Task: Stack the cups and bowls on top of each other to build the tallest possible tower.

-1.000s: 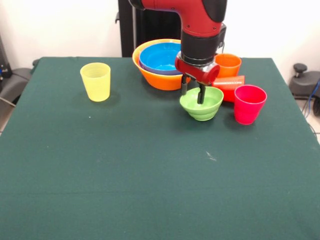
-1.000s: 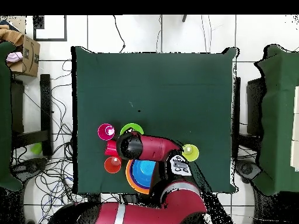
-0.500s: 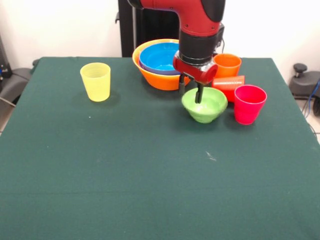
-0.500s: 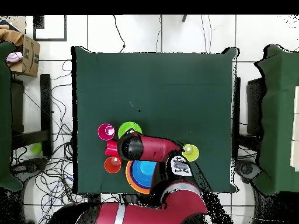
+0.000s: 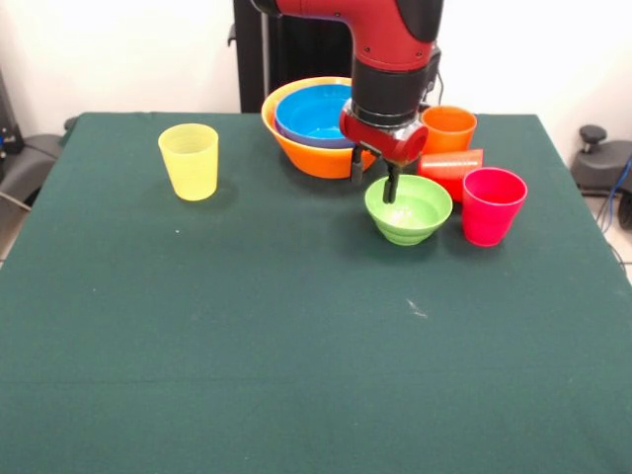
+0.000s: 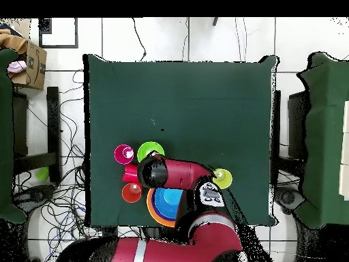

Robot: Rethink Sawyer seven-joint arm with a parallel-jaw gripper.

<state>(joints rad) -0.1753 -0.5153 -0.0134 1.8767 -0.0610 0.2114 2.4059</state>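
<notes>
My gripper (image 5: 373,181) hangs open over the left rim of the small light green bowl (image 5: 408,209), one finger above the bowl's inside, the other outside it. The bowl stands upright on the table. Behind it a blue bowl (image 5: 316,114) sits inside the large yellow-orange bowl (image 5: 308,153). To the right an orange cup (image 5: 450,128) stands upright, a red cup (image 5: 452,170) lies on its side, and a magenta-pink cup (image 5: 493,205) stands upright. A yellow cup (image 5: 189,161) stands alone at the far left. The purple bowl shows under the blue one.
The green-covered table (image 5: 296,346) stretches wide in front of the bowls. In the overhead view the arm (image 6: 174,172) covers the gripper, with the green bowl (image 6: 150,151) beside it. A cardboard box (image 6: 31,65) sits off the table.
The gripper has drifted slightly left. The green bowl has slid slightly right and settled flat on the table.
</notes>
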